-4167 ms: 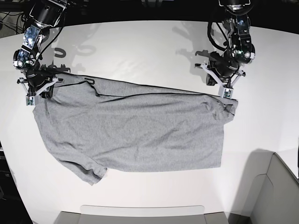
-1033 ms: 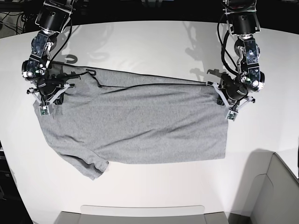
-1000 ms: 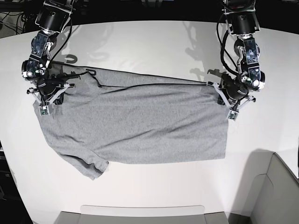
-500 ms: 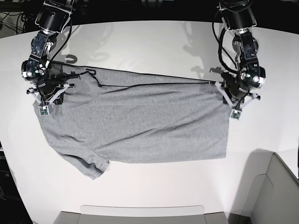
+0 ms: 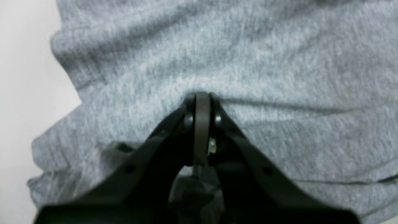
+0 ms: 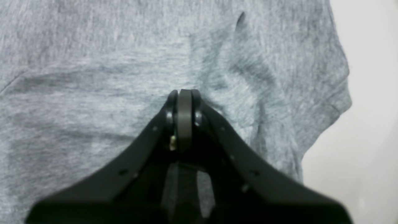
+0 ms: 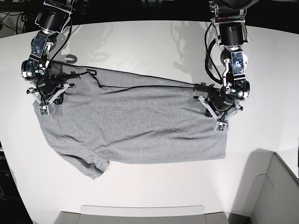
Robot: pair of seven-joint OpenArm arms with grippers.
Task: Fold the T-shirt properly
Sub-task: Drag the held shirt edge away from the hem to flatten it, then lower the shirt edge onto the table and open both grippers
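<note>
The heather-grey T-shirt [image 7: 135, 126] lies spread flat across the white table [image 7: 140, 42], its dark neckline [image 7: 91, 72] at the far left and a sleeve [image 7: 88, 165] at the near left. My left gripper [image 7: 219, 125] is shut on the shirt's right edge. In the left wrist view its tips [image 5: 202, 95] pinch grey fabric [image 5: 279, 62] that creases away from them. My right gripper [image 7: 43, 109] is shut on the shirt's left shoulder. In the right wrist view wrinkles in the cloth [image 6: 77, 62] run into its closed tips [image 6: 185, 91]. No lettering shows.
A grey bin [image 7: 280, 196] stands at the near right corner. A grey tray edge [image 7: 140, 212] runs along the table's front. Bare white table surrounds the shirt on all sides.
My left arm has moved inward toward the shirt's middle and slightly nearer, carrying the right edge with it and slackening the cloth there. The right arm has moved a little.
</note>
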